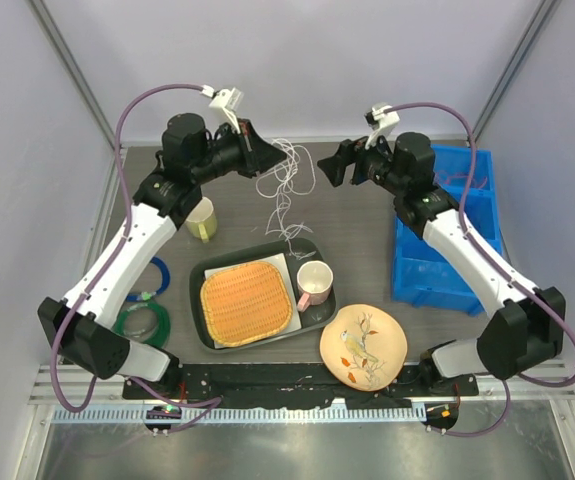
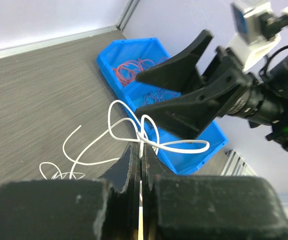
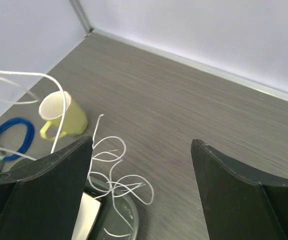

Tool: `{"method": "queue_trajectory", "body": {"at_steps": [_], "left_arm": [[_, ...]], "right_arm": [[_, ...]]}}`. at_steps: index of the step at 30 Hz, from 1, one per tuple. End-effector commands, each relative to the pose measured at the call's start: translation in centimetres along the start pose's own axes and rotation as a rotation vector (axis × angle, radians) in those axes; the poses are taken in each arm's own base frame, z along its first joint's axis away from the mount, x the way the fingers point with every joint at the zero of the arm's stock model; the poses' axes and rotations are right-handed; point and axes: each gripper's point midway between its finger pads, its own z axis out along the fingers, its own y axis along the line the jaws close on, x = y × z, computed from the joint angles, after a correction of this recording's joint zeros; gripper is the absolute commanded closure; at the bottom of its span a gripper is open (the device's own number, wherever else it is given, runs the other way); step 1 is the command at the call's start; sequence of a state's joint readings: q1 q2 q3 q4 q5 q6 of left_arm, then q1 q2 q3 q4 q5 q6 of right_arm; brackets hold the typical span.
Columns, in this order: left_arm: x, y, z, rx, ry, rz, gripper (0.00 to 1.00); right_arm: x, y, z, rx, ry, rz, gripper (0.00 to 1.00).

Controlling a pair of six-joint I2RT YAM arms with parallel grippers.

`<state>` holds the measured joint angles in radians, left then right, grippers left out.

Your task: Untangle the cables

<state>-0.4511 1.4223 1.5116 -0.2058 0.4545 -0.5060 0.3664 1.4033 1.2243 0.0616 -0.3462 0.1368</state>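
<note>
Left gripper [image 2: 140, 155] is clenched on the white cable [image 1: 285, 190], holding it up off the table so its knotted loops hang free toward the dark tray [image 1: 195, 300]. Right gripper [image 1: 327, 170] is spread wide and empty, facing those loops, probably to take a strand. Red cables [image 2: 133, 67] lie apart in the blue bin [image 1: 437, 275].

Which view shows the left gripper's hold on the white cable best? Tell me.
Left wrist: the white cable is pinched in the shut left gripper, with loops beyond. Top external shows only thin strands beside it; right wrist shows just strands and loops hanging in the air.
</note>
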Motion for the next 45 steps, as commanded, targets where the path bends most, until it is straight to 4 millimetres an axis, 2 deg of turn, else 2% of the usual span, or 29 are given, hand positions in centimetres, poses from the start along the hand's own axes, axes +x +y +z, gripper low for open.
{"method": "queue_trajectory", "body": {"at_steps": [1, 3, 8, 10, 12, 13, 14, 15, 16, 17, 18, 19, 20, 22, 23, 24, 27, 30, 34, 39, 40, 41, 45], "left_arm": [[-0.2, -0.5, -0.1, 0.037, -0.007, 0.032, 1.0], [0.0, -0.6, 0.0, 0.051, 0.003, 0.031, 1.0], [0.5, -0.6, 0.4, 0.071, 0.025, 0.025, 1.0], [0.6, -0.6, 0.5, 0.072, 0.03, 0.025, 1.0], [0.7, -0.6, 0.5, 0.073, 0.032, 0.025, 1.0], [0.7, -0.6, 0.5, 0.077, 0.034, 0.025, 1.0], [0.8, -0.7, 0.5, 0.081, 0.036, 0.029, 1.0], [0.9, -0.7, 0.5, 0.081, 0.04, 0.029, 1.0], [0.8, -0.8, 0.4, 0.081, 0.039, 0.032, 1.0], [0.9, -0.6, 0.3, 0.076, 0.04, 0.037, 1.0], [1.1, -0.4, 0.3, 0.062, 0.047, 0.031, 0.99], [1.3, -0.1, 0.3, 0.048, 0.052, 0.02, 0.8], [1.5, 0.5, 0.4, 0.021, 0.052, 0.014, 0.58], [2.4, 1.3, 0.5, -0.004, 0.067, 0.001, 0.01], [2.7, 1.7, 0.6, -0.022, 0.07, -0.002, 0.0], [3.0, 2.0, 0.6, -0.031, 0.076, 0.0, 0.0], [4.4, 3.2, 1.0, -0.053, 0.103, -0.001, 0.0], [5.7, 4.2, 1.6, -0.062, 0.14, -0.005, 0.0], [7.8, 6.2, 3.1, -0.093, 0.213, 0.001, 0.0], [11.8, 9.3, 5.5, -0.098, 0.349, 0.022, 0.0], [13.0, 9.9, 6.5, -0.07, 0.387, 0.037, 0.0], [14.2, 9.2, 6.7, 0.036, 0.435, 0.086, 0.0], [16.5, 10.4, 9.1, 0.143, 0.499, 0.124, 0.0]], "right_arm": [[-5.4, -0.2, -3.3, 0.108, -0.148, -0.039, 0.14], [-4.8, 1.7, -2.9, -0.002, -0.116, -0.033, 0.14], [-3.1, 4.4, -0.5, -0.161, -0.021, -0.028, 0.14], [-2.6, 5.0, 0.2, -0.192, -0.005, -0.028, 0.14], [-0.9, 5.5, 1.3, -0.207, 0.046, -0.017, 0.14], [-0.8, 5.5, 1.6, -0.191, 0.062, -0.01, 0.16], [0.2, 5.2, 2.4, -0.183, 0.092, -0.001, 0.23], [0.3, 5.0, 2.6, -0.173, 0.103, 0.005, 0.3], [0.1, 4.6, 2.7, -0.146, 0.107, 0.014, 0.5], [-0.1, 3.8, 2.9, -0.095, 0.097, 0.016, 0.99], [-0.8, 3.2, 2.8, -0.057, 0.071, 0.005, 0.99], [-1.3, 2.6, 2.6, -0.019, 0.058, -0.004, 0.99], [-2.0, 1.1, 2.3, 0.074, 0.033, -0.017, 0.99], [-3.2, -0.4, 1.2, 0.175, 0.001, -0.044, 0.99], [-3.7, -1.4, 0.6, 0.236, -0.011, -0.059, 0.99], [-4.0, -3.4, -0.4, 0.359, -0.014, -0.074, 0.99], [-4.8, -6.5, -2.7, 0.562, -0.018, -0.103, 0.99], [-5.2, -7.8, -4.0, 0.659, -0.023, -0.122, 0.99], [-5.5, -7.9, -4.7, 0.675, -0.033, -0.129, 0.99], [-6.6, -7.7, -6.4, 0.696, -0.086, -0.123, 0.99], [-6.7, -7.6, -6.7, 0.696, -0.09, -0.124, 0.99], [-6.9, -7.5, -6.9, 0.694, -0.095, -0.123, 0.99], [-8.1, -6.8, -8.5, 0.684, -0.137, -0.116, 0.99]]}}
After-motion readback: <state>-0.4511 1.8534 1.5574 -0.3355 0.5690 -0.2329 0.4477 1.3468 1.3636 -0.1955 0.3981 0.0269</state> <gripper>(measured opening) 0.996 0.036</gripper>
